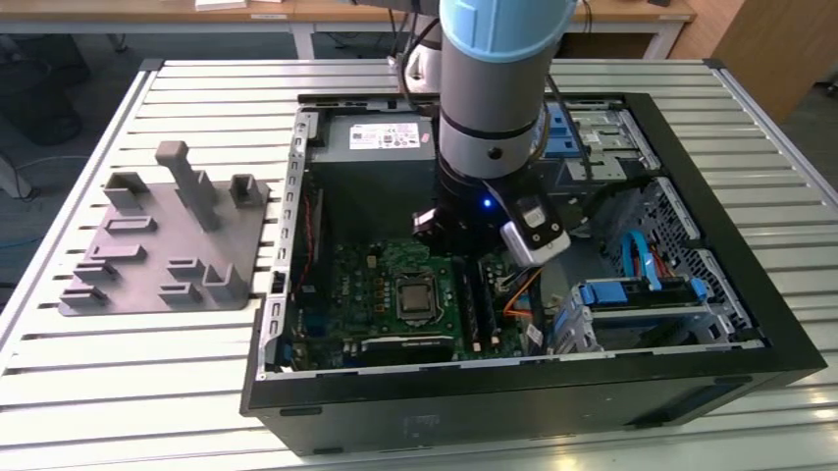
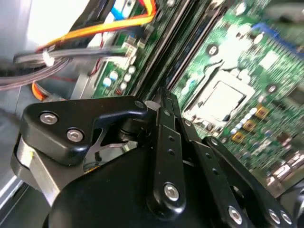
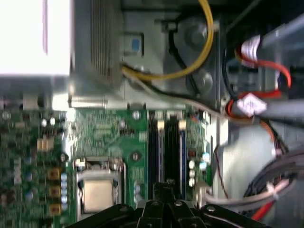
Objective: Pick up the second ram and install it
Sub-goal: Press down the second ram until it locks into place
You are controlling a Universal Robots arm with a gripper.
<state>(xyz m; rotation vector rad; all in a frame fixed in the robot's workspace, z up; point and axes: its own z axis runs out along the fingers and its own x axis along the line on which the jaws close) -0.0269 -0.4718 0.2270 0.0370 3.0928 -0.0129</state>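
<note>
- Exterior view: the arm's wrist hides the gripper (image 1: 461,257) above the motherboard (image 1: 392,294).
- Both wrist views show fingers (image 2: 167,107) closed together over the memory slots (image 3: 166,152); whether they clamp the second ram, I cannot tell.

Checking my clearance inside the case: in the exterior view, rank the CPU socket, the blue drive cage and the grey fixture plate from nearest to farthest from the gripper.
1. CPU socket: on the motherboard, just below the gripper.
2. Blue drive cage: inside the case, toward the exterior view's right.
3. Grey fixture plate: outside the case, on the table at the exterior view's left.
</note>
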